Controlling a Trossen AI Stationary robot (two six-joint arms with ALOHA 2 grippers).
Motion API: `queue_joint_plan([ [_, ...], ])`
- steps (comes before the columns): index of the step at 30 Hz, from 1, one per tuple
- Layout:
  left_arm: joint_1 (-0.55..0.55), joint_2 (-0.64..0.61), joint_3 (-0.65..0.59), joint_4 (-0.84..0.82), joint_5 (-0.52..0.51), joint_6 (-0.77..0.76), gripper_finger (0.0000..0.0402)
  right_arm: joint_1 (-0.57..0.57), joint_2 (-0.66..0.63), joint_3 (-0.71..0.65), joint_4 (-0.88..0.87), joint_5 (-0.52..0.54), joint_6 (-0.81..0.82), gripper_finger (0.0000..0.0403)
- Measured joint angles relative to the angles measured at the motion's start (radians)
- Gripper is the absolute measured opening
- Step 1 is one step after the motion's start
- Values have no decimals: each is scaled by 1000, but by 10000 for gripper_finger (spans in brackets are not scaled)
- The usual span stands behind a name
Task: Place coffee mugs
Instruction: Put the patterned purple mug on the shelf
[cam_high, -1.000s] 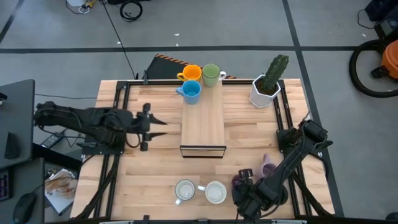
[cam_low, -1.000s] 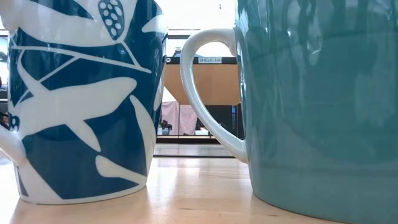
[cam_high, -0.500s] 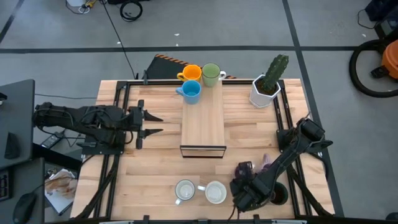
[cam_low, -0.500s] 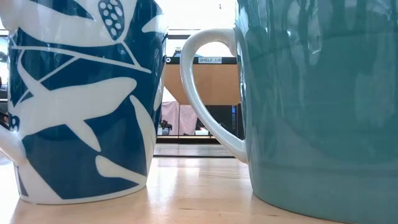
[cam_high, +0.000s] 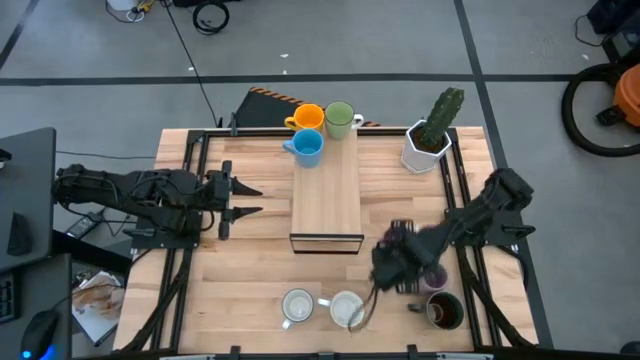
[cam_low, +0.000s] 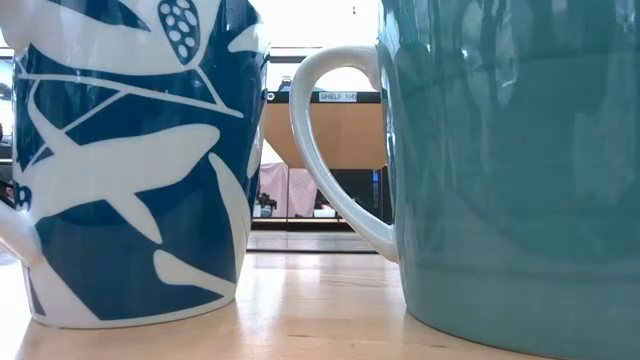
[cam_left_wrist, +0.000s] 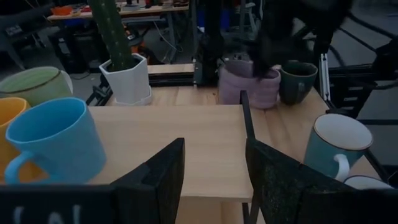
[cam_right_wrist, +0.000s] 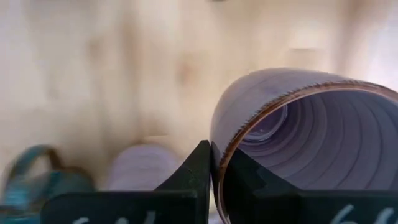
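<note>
Tabletop (cam_high: 250, 290) clutter: cactus planter (cam_high: 428, 140), wooden riser (cam_high: 326, 195), teal mug, blue-and-white mug (cam_high: 322, 308).

Glossy glazed ceramic mugs (cam_low: 520, 160), pale smooth wood table (cam_high: 250, 270) & riser (cam_high: 326, 190), matt black frame.

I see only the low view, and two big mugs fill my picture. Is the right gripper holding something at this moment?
Observer: Yes. The right gripper is shut on the rim of a purple mug.
Operator: And where is the left gripper?
Observer: The left gripper is open at the table's left side, holding nothing.
Operator: How many mugs stand on the wooden riser?
Observer: Three, at the far end of the wooden riser: the orange mug, the green mug and the blue mug.
</note>
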Motion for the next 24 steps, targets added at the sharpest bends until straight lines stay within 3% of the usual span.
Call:
queue_joint_plan([
  [4, 0, 5, 0, 11, 0, -26, 176, -120, -72, 0, -60, 68, -2, 31],
  [14, 1, 58, 1, 17, -4, -33, 176, -509, -198, 35, -76, 41, -93, 31],
  [18, 1, 69, 1, 22, -5, -34, 176, -621, -202, 110, -78, 37, -155, 31],
  [24, 1, 72, 1, 34, -32, -27, 176, -693, -116, 310, -66, 45, -325, 31],
])
